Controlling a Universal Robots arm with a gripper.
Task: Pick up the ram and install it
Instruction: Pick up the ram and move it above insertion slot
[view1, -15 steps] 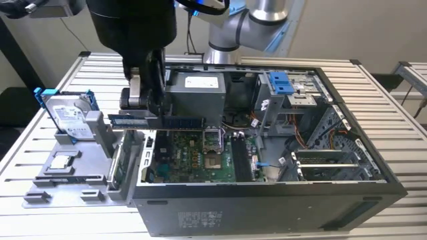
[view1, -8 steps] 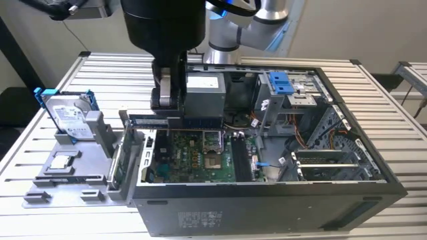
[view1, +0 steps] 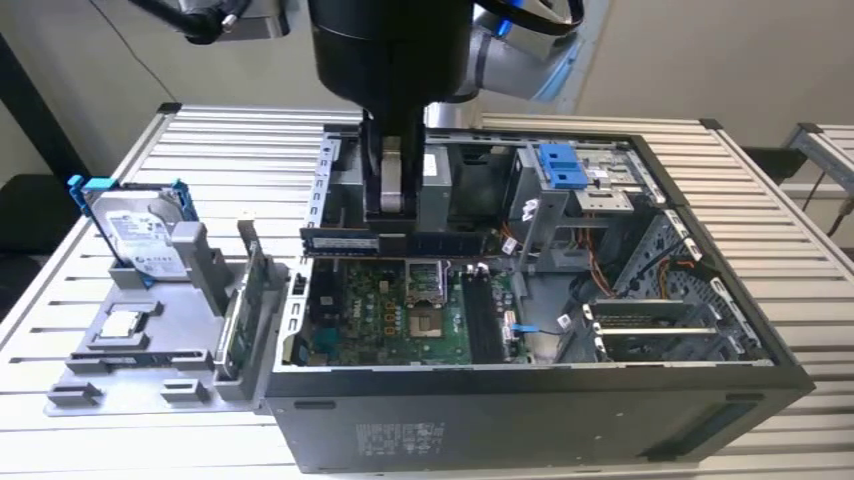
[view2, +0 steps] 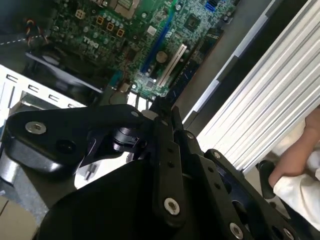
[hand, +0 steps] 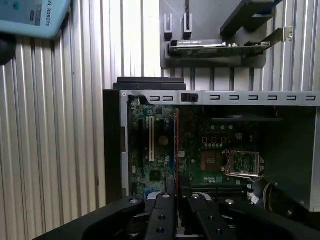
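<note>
Midway through the job: the arm's fingers are clamped on the ram, holding it level above the motherboard inside the open case on the worktop. The pick-up looks done; the stick is not yet seated in any slot.

Long, thin dark ram, level, in the pincer, above the green motherboard.
</note>
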